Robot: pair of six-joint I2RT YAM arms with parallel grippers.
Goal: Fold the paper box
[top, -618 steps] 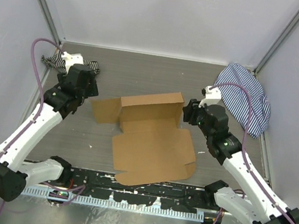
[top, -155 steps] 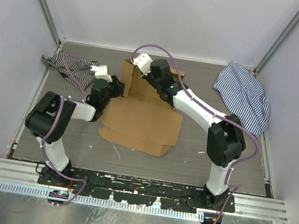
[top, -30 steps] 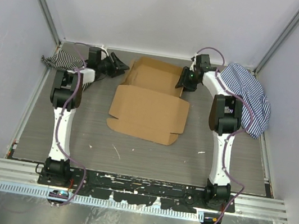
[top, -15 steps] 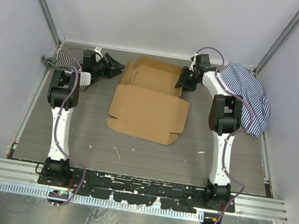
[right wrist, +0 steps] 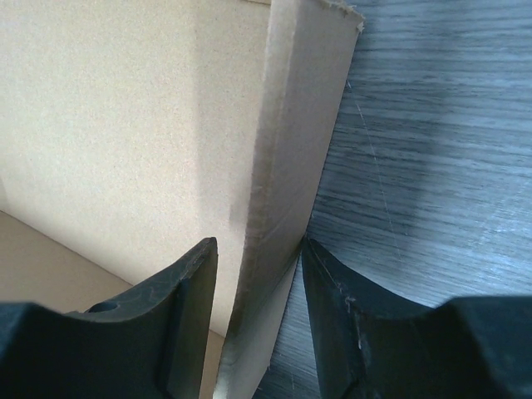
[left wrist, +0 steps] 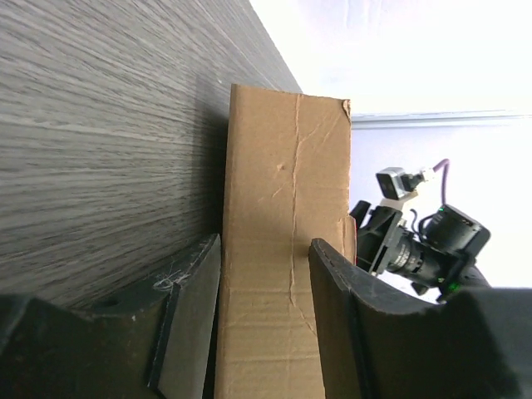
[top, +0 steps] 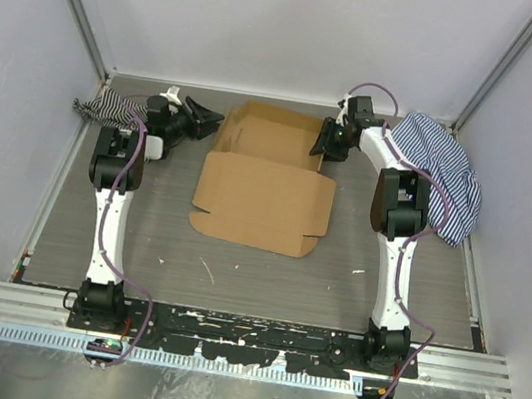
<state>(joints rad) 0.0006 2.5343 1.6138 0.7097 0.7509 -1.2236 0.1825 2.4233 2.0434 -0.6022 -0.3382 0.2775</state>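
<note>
The paper box [top: 265,205] is brown cardboard lying in the middle of the table. Its far part stands up as a shallow tray [top: 275,130] and its lid panel lies flat on the near side. My left gripper [top: 208,117] is open and points at the tray's left wall [left wrist: 287,166], which fills the gap ahead of its fingers [left wrist: 193,320]. My right gripper [top: 324,141] is open astride the tray's right wall [right wrist: 291,158]. The outer finger [right wrist: 341,316] touches the wall, and the inner one stands off its inner face.
A striped cloth [top: 109,106] lies bunched at the far left, just behind my left wrist. A larger striped cloth [top: 439,173] lies at the far right beside my right arm. Metal rails [top: 245,333] run along the near edge, and white walls close three sides.
My left wrist has turned and come down a long way beside the tray's left wall. The right gripper has also come down a long way, and the box has shifted.
</note>
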